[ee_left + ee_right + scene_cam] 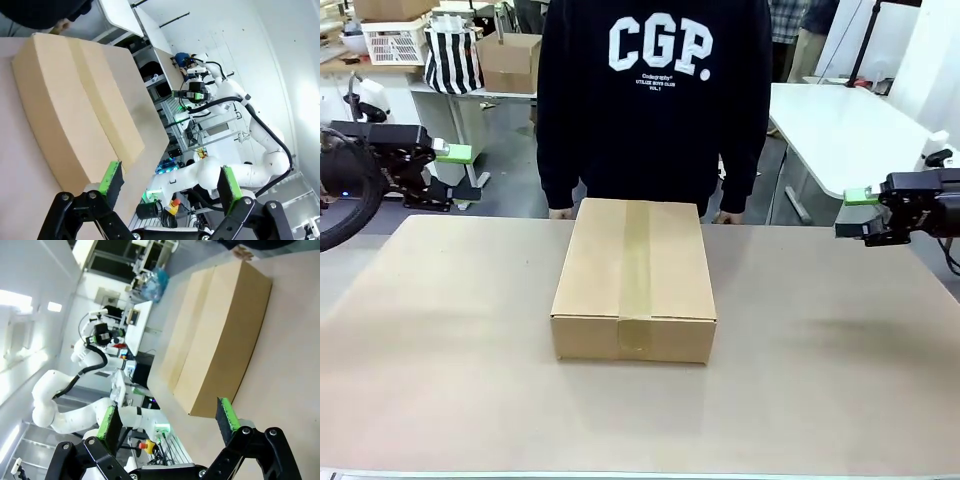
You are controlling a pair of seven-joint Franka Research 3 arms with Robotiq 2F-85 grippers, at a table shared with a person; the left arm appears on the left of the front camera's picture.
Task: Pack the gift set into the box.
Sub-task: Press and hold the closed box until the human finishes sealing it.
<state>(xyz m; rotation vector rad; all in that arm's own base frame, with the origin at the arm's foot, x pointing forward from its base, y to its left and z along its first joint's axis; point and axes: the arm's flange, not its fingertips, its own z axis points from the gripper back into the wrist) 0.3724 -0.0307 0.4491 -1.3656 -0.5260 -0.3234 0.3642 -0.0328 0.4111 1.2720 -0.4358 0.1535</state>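
Box [634,278] sat closed at the centre of the front frame, on the brown table [440,340], flaps down and sealed along the middle seam with a strip of tape [637,270] running from far edge to near edge and down the near face. Stood well apart from both grippers. Gift set could not be made out anywhere; whether inside the box, impossible to tell.

Left gripper [445,170] hung at the left edge of the front frame, above the table's far corner, fingers spread with green pads showing, holding nothing. Confirmed in the left wrist frame: left gripper [167,185] at the bottom, its two fingers wide apart, with the box [75,105] in the upper left beyond them.

Right gripper [855,212] hung at the right edge of the front frame, above the far table edge, likewise parted and bare. In the right wrist frame, right gripper [167,422] at the bottom with fingers well separated, the box [220,340] in the upper right past them.

Person in a dark sweatshirt [655,90] printed "CGP." stood at the top centre of the front frame, directly behind the box, hands [728,216] near the table's far edge beside the box's far corners.
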